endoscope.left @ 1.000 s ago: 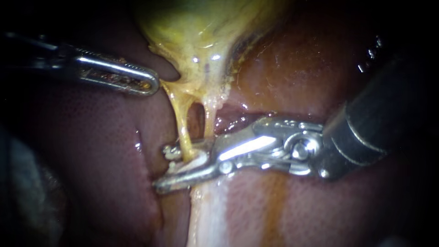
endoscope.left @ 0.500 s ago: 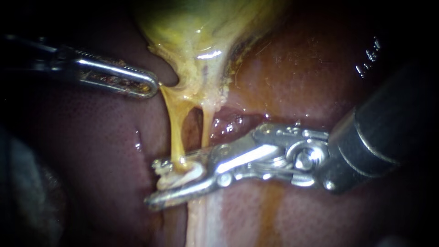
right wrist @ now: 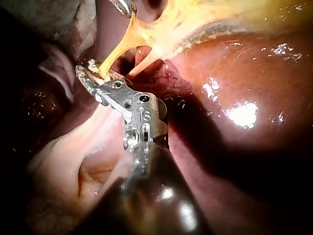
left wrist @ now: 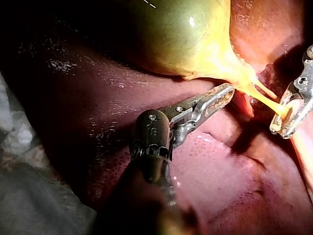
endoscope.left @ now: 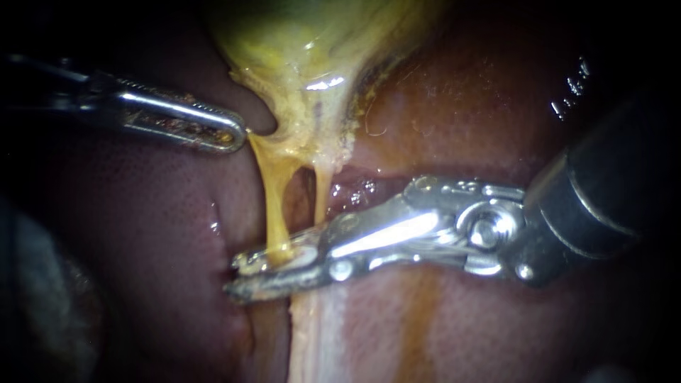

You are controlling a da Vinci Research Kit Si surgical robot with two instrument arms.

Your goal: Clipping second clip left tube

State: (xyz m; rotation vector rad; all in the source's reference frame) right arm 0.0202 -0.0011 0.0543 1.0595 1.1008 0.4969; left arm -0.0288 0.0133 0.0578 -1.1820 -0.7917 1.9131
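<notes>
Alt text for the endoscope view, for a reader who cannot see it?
The right instrument has its pincer closed across the lower end of the left tube, one of two yellow tubes running down from the gallbladder over the liver. The left instrument rests beside the gallbladder's neck.

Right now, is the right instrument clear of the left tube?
No, the right instrument's jaws grip the left tube low down, from both sides.

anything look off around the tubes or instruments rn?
Nothing stands out. The right instrument has its jaws shut on the left tube, low down. That tube and the right tube look whole. The left instrument sits at the neck of the gallbladder.
</notes>
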